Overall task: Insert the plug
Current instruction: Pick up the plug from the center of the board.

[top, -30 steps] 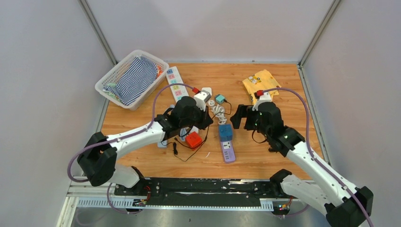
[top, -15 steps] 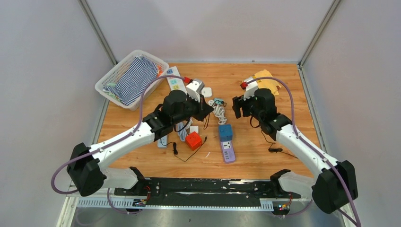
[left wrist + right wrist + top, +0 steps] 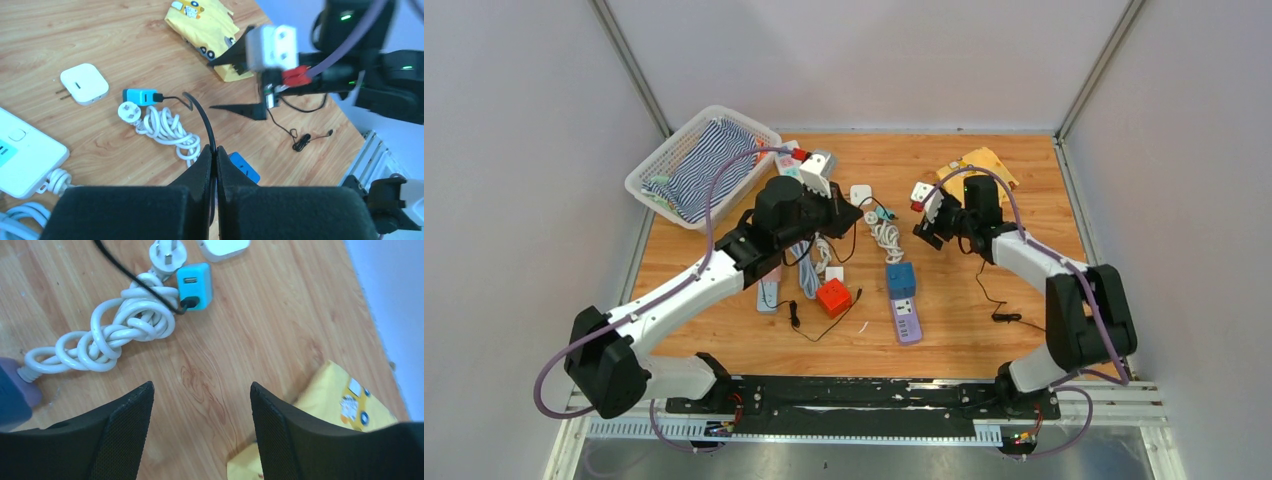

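Observation:
A teal charger (image 3: 882,213) lies on the wooden table with a black cable (image 3: 202,117) plugged into it. My left gripper (image 3: 848,213) is shut on that cable a short way from the charger (image 3: 140,95) and holds it above the table. A white plug (image 3: 168,251) on a coiled white cord (image 3: 125,330) lies beside the charger (image 3: 194,281). The cord leads to a blue and purple power strip (image 3: 903,296). My right gripper (image 3: 924,216) is open and empty, hovering over bare wood (image 3: 200,385) between the coil and a yellow packet (image 3: 345,400).
A white basket (image 3: 656,168) with striped cloth stands at the back left. A white power strip (image 3: 795,171), a white adapter (image 3: 861,193) and a red cube adapter (image 3: 832,296) lie around my left arm. A thin black cable (image 3: 999,316) lies at the right.
Both grippers have moved toward the far side of the table. The right gripper left the blue power strip and now hovers near the yellow packet. The left gripper still holds the black cable.

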`<state>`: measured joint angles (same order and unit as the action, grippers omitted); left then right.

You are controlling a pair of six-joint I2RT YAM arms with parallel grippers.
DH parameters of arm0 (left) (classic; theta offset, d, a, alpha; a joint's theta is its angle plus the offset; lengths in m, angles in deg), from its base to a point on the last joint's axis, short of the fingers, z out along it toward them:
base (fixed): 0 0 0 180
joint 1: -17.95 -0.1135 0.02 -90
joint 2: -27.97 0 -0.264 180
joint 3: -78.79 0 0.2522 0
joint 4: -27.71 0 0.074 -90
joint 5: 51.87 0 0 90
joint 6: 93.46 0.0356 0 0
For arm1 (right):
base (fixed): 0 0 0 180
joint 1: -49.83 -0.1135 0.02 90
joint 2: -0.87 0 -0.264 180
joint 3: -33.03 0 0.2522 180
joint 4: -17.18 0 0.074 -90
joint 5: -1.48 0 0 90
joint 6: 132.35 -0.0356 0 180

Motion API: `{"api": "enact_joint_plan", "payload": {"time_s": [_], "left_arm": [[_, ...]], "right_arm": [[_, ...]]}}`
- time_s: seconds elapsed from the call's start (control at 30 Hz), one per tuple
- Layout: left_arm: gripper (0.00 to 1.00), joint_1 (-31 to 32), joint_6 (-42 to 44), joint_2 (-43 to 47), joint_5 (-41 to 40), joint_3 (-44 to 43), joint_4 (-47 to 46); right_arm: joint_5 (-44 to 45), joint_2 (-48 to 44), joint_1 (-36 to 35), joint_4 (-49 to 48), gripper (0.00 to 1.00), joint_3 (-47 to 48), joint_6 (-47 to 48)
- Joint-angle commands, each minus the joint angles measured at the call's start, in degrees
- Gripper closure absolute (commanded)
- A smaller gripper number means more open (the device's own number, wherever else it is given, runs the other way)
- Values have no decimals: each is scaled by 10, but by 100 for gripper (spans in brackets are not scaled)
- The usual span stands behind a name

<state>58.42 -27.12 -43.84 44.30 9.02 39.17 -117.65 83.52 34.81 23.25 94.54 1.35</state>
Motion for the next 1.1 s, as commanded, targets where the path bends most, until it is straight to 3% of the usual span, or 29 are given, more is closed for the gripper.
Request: {"api": "enact_joint_plan", "payload": {"time_s": [0.0, 0.13, 0.27, 0.6, 0.77, 1.07], "left_arm": [[100, -11, -13, 1, 12, -33, -6], [100, -22, -25, -5, 20, -39, -6], [100, -28, -37, -9, 33, -47, -6], [100, -30, -63, -28, 68, -90, -7], [100, -30, -72, -30, 72, -96, -7], [100, -30, -76, -29, 72, -99, -7]], "right_arm": [[-149, 78, 23, -6, 28, 34, 143], [-172, 138, 24, 13, 29, 75, 200], [-188, 186, 23, -49, 32, 98, 208], [-243, 211, 3, -51, 33, 121, 213], [-222, 232, -6, -114, 35, 118, 161], [-213, 260, -26, -129, 35, 129, 124]]}}
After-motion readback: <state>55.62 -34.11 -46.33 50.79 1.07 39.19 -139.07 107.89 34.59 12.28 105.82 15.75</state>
